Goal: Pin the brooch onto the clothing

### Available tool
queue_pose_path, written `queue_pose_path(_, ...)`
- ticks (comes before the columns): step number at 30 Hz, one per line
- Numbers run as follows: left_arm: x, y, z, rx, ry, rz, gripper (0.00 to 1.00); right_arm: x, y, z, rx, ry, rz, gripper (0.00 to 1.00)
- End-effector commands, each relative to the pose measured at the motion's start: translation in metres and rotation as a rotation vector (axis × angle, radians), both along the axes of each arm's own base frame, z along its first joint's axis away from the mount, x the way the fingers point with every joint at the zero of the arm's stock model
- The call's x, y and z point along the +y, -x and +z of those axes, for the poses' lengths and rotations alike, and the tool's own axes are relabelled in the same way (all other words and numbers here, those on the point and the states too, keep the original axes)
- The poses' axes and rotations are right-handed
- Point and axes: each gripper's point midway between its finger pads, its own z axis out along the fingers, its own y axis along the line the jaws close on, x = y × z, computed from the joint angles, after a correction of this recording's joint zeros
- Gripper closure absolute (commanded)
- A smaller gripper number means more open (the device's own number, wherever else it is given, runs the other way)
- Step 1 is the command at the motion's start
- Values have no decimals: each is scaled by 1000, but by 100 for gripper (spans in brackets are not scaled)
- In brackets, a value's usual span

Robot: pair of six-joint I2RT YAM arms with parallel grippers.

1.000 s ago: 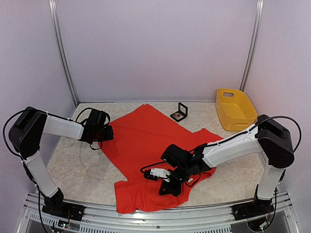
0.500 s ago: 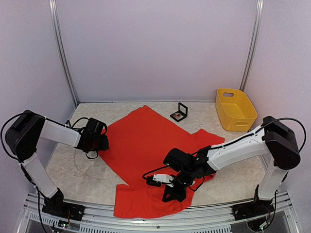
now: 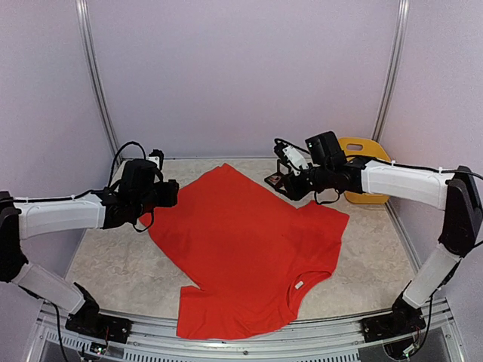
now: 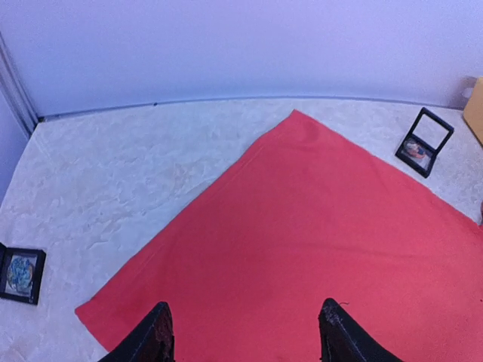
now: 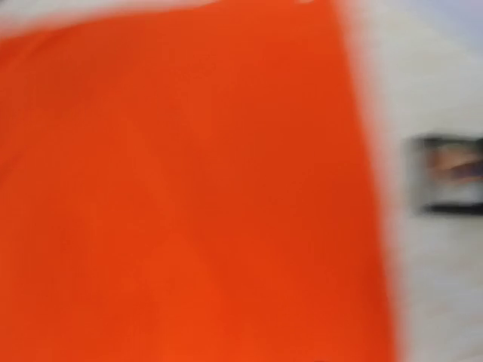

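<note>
A small black case (image 4: 19,273) lies on the counter (image 3: 113,264) at the far left, apart from the shirt's near corner. Next comes the left hand (image 4: 245,335), high over the left edge of the shirt (image 3: 249,249). Its fingers (image 4: 155,341) are spread wide with nothing between them; they are clear of the cloth.

The shirt lies flat across the middle of the counter. Its neckline and white label (image 3: 299,285) face the near edge, and one hem corner points to the back wall. No brooch shows on the red cloth in any view.

Just off the shirt's far right edge stands an open black box (image 4: 424,139) with something small and coloured inside, too small to name. The right hand (image 3: 290,181) is still high in the air, on its way to that box. Its wrist view is blurred and the top view is too coarse, so I cannot tell whether it is spread or pinching. A yellow bin (image 3: 366,172) sits behind that arm.

The spreading of the shirt looks done. Fetching the brooch and pinning it seem wholly left to do.
</note>
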Motion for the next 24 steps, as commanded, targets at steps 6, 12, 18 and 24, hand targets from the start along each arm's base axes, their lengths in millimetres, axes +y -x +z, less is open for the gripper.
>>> queue_pose_path(6, -22, 17, 32, -161, -53, -128, 31, -12, -144, 4, -78, -5, -188, 41)
queue_pose_path(12, -28, 16, 18, -137, -84, -141, 30, -10, -211, -64, -29, 130, -253, 30)
queue_pose_path(18, -35, 13, 5, -104, -118, -157, 30, -30, -250, -102, -15, 164, -344, 34)
queue_pose_path(24, -38, 11, -6, -79, -142, -171, 30, -38, -246, -146, 49, 208, -349, 33)
